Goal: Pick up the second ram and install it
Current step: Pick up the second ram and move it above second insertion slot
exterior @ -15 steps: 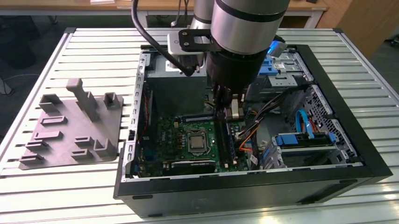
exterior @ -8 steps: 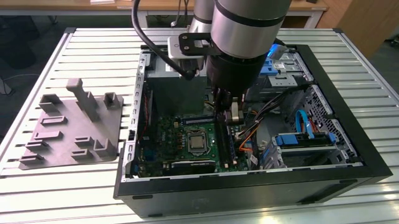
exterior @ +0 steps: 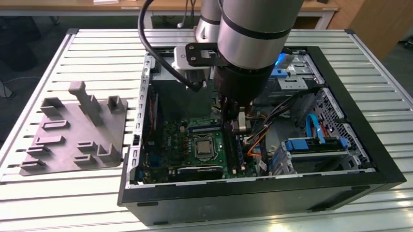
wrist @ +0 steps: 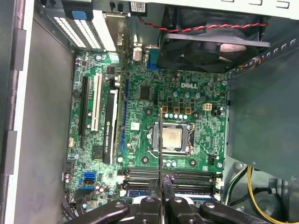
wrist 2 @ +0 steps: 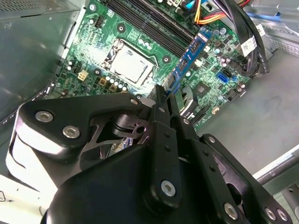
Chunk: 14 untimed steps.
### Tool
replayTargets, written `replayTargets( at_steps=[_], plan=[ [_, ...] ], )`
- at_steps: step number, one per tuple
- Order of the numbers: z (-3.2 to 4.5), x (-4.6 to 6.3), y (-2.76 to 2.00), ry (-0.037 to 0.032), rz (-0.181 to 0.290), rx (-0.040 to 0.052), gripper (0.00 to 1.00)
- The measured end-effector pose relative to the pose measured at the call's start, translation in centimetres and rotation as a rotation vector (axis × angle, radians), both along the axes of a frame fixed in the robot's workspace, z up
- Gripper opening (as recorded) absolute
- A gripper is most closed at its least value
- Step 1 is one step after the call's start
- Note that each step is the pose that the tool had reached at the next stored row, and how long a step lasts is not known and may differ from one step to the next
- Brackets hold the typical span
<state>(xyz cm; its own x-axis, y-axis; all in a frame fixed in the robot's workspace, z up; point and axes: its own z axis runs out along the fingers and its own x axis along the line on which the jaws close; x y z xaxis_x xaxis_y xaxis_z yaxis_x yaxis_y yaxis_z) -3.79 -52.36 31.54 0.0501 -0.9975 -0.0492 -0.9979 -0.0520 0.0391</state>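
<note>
The arm reaches down into the open computer case (exterior: 258, 195), and its gripper (exterior: 240, 126) hangs over the green motherboard (exterior: 169, 145), just beside the processor socket (exterior: 205, 147) on the exterior view's right of it.

In the second wrist view the gripper (wrist 2: 164, 93) is clenched. Its two black fingers (wrist 2: 161, 119) stand almost together, with only a thin strip between them. That strip is the second ram (wrist 2: 189, 58), pinched by its flat faces. It runs out from the fingertips as a narrow blue-green board with a pale label, off to one side of the processor socket (wrist 2: 128, 65). The long black memory slots (wrist 2: 154, 25) lie beyond the socket. Whether the ram's lower edge touches the board cannot be told.

In the first wrist view the second ram (wrist: 161, 140) shows edge-on as a thin dark line rising from the gripper (wrist: 162, 198) and crossing in front of the processor socket (wrist: 172, 138). The memory slots (wrist: 140, 175) lie between the socket and the fingertips.

The grey holder tray (exterior: 71, 140) rests on the slatted table (exterior: 96, 53) outside the case, well apart from the socket on the exterior view's left.
</note>
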Motion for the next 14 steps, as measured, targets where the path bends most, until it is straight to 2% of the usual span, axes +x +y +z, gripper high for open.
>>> replayTargets(
  at_steps=[9, 12, 13, 14],
  plan=[
    [-0.32, 0.00, 0.00, 0.0000, -0.024, 0.0000, 0.14],
    [-0.40, 0.00, 0.00, 0.0001, -0.073, -0.0001, 0.14],
    [-0.45, 0.00, 0.00, 0.0001, -0.107, -0.0001, 0.14],
    [-0.45, 0.00, 0.00, 0.0001, -0.109, -0.0001, 0.14]
  ],
)
